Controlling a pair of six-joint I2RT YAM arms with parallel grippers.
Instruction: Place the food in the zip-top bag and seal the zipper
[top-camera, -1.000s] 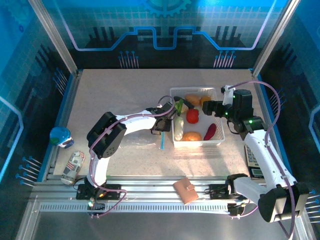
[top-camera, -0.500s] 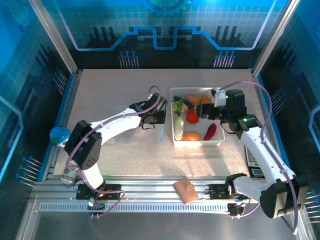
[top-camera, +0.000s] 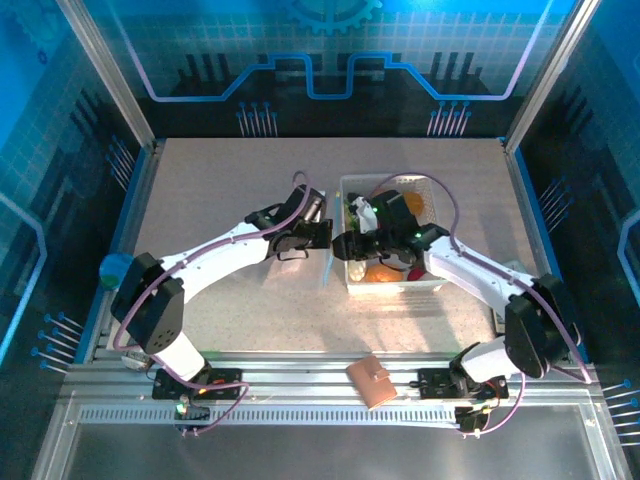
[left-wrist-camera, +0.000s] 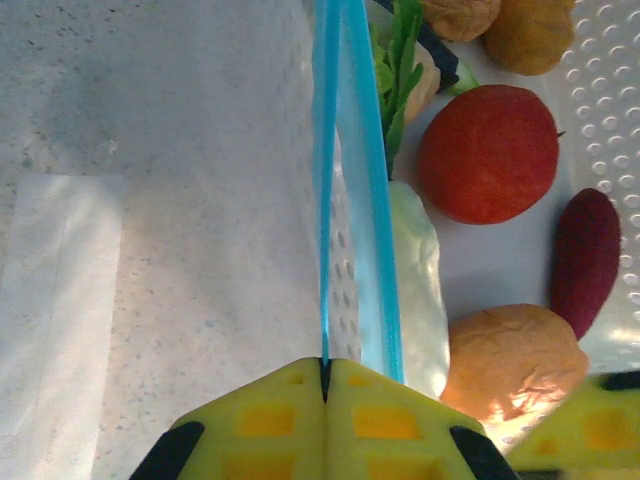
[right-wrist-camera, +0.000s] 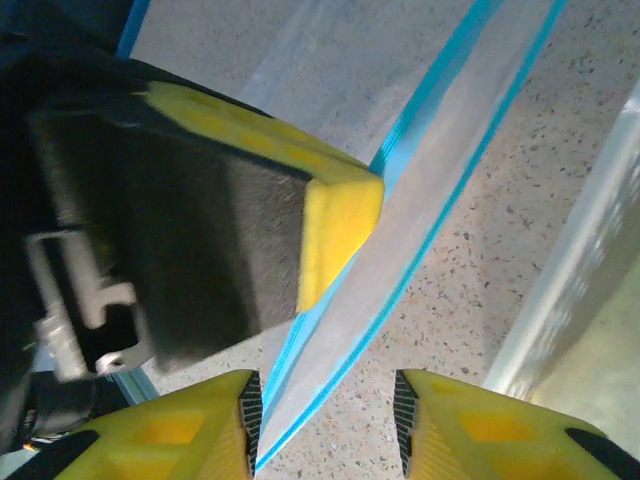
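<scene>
The zip-top bag (left-wrist-camera: 150, 250) is held up by its mouth left of a white basket (top-camera: 393, 285). Its zipper (left-wrist-camera: 325, 200) is a pair of light-blue strips along the bag's mouth, seen again as the zipper (right-wrist-camera: 440, 215) in the right wrist view. My left gripper (left-wrist-camera: 325, 372) is shut on one strip, beside the basket's left wall in the top view (top-camera: 318, 238). My right gripper (right-wrist-camera: 325, 425) reaches across the basket (top-camera: 347, 246), open, with the mouth edge between its jaws. The food sits in the basket: red tomato (left-wrist-camera: 488, 152), white radish (left-wrist-camera: 415, 285), purple piece (left-wrist-camera: 585, 260), orange piece (left-wrist-camera: 515, 360).
A brown wallet (top-camera: 372, 381) lies at the table's near edge. A blue round object (top-camera: 113, 268) sits at the far left edge. The basket's wall (right-wrist-camera: 570, 300) stands close to the right of my right gripper.
My right gripper has swung left across the basket to the bag's mouth, its jaws narrowing. The left arm has lifted its gripper, still holding the zipper beside the basket.
</scene>
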